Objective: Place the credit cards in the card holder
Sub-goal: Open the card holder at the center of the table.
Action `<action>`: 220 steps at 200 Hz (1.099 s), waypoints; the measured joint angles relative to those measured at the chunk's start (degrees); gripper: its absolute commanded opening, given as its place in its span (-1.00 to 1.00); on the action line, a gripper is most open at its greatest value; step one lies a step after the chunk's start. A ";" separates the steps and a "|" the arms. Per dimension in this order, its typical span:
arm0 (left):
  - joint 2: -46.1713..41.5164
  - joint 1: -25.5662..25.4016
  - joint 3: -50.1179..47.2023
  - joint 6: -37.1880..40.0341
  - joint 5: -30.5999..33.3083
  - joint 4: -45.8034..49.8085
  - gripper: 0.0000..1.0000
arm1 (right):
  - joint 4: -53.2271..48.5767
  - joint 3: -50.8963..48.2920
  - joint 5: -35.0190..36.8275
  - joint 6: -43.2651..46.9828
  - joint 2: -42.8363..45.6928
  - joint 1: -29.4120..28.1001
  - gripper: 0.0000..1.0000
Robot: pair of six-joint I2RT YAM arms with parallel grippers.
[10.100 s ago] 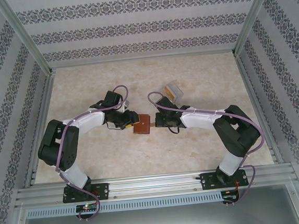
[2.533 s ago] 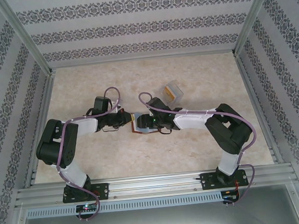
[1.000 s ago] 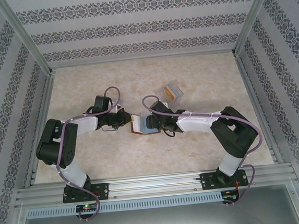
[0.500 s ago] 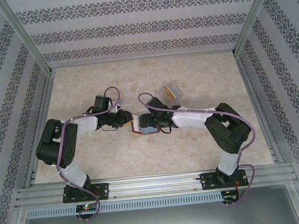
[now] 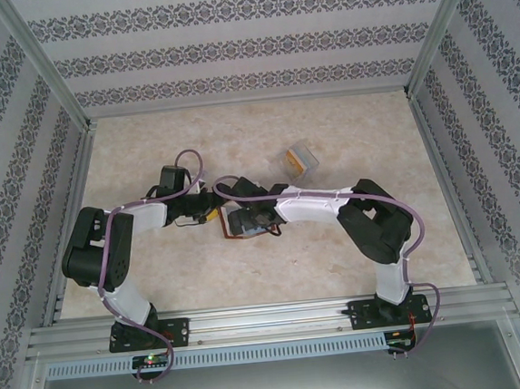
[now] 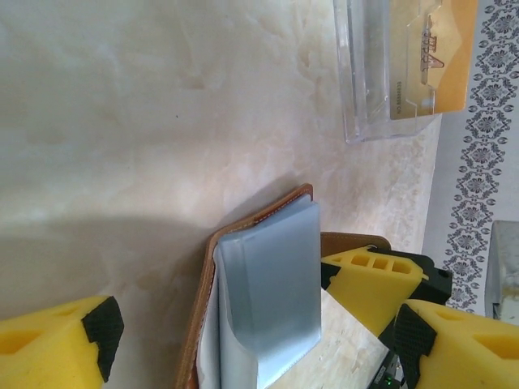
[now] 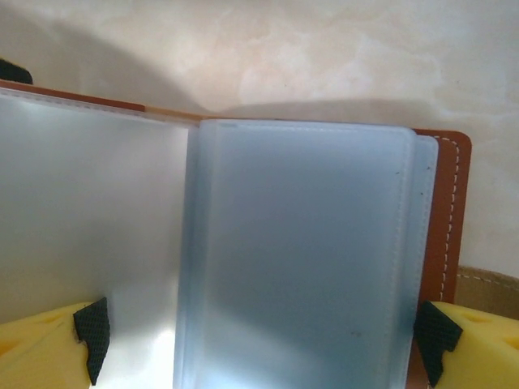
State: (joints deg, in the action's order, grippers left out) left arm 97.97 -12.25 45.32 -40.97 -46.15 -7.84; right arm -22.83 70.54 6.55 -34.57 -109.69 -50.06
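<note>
Card holder (image 7: pixel 308 243) lies flopped open on the bench (image 6: pixel 122 121), left pincer (image 6: pixel 258 334) and right pincer (image 7: pixel 263 336) both spread wide around it.

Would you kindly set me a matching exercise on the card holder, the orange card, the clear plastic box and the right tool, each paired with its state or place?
1. card holder
2. orange card
3. clear plastic box
4. right tool

A. jaws wide apart, over the open holder
B. inside the clear box
C. see-through, standing on the table
D. spread open, blue-grey inside showing

Pairs: 1-D, 2-B, 3-C, 4-A
</note>
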 measured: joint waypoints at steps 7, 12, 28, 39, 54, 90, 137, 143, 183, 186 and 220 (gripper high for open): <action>0.00 0.00 0.00 0.20 0.37 0.11 0.59 | -0.22 0.07 0.15 0.15 -0.11 -0.07 0.96; 0.02 0.00 0.02 0.46 0.83 0.33 0.53 | -0.42 0.13 0.35 0.33 -0.20 -0.07 0.96; 0.02 -0.02 0.07 1.99 2.32 1.79 0.32 | -0.96 0.31 1.20 0.52 -0.31 -0.09 0.97; 0.02 -0.07 0.13 3.10 3.76 3.50 0.22 | -1.18 0.33 1.84 0.50 -0.28 -0.09 0.97; 0.02 -0.17 0.15 5.03 5.79 5.55 0.10 | -1.01 0.20 2.27 0.50 -0.17 -0.09 0.97; 0.07 -0.66 0.33 8.11 8.87 8.87 -0.05 | -0.09 -2.47 2.69 0.44 4.09 0.00 0.96; 0.81 -0.92 1.73 9.73 10.23 11.19 -0.10 | 1.57 -2.95 2.62 0.00 9.27 1.57 0.66; 0.81 -0.92 1.75 9.81 10.23 11.23 -0.09 | 2.14 -3.30 1.95 -0.09 9.38 1.97 0.58; 0.81 -1.14 1.77 10.69 10.38 11.34 -0.09 | 3.78 -5.95 -3.69 -0.37 9.33 3.23 0.31; 0.81 -1.14 1.77 10.71 10.40 11.34 -0.09 | 3.82 -5.99 -3.93 -0.15 9.31 3.23 0.30; 0.81 -1.14 1.79 10.80 10.40 11.37 -0.09 | 5.29 -6.05 -6.21 -0.63 8.50 3.21 0.15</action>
State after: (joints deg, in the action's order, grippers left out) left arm 98.78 -13.39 47.11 -30.17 -35.75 3.53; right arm -17.54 64.49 0.34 -35.20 -101.19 -46.85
